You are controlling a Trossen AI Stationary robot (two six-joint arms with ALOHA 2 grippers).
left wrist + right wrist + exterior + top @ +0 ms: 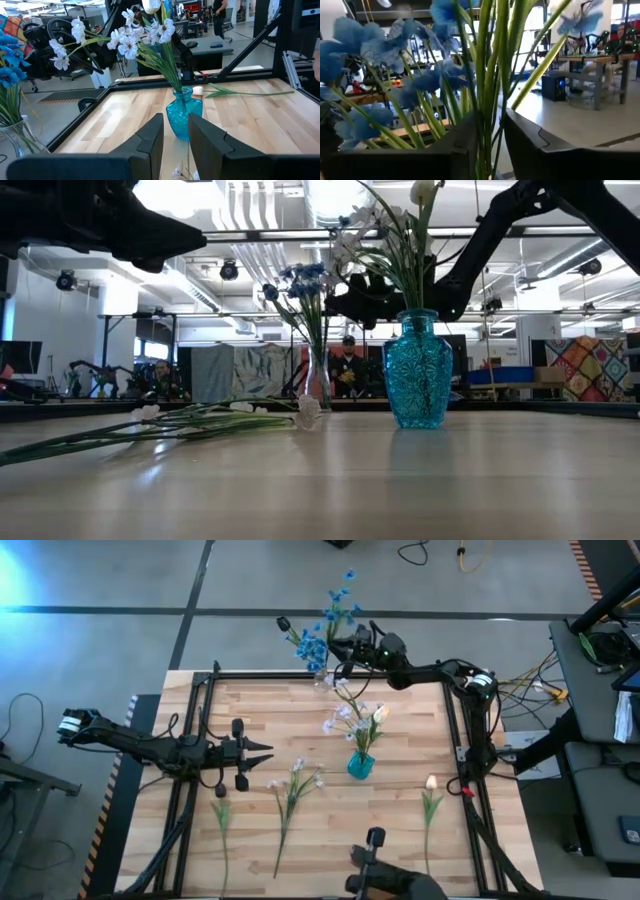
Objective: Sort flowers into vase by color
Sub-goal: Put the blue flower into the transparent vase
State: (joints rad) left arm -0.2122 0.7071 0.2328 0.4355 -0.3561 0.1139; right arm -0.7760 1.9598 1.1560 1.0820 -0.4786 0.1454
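Right gripper (340, 652): at the table's far edge, fingers slightly parted around bright blue artificial flower stems (487, 75) (grip unclear).
Left gripper (262, 753): jaws apart, empty.
Turquoise glass vase (360, 766): holds white sprays (350, 715).

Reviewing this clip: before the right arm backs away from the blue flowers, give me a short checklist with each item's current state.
1. Blue flowers standing in the clear vase at the table's far edge: ok.
2. Right end effector clear of the stems: not ok, green stems run between its fingers.
3. Right end effector released: cannot tell.
4. Teal vase upright, holding the white flowers: ok.
5. Left end effector empty, open, parked left of the teal vase: ok.
6. Loose flowers left on the table: not ok, a cream tulip and others lie near the front.
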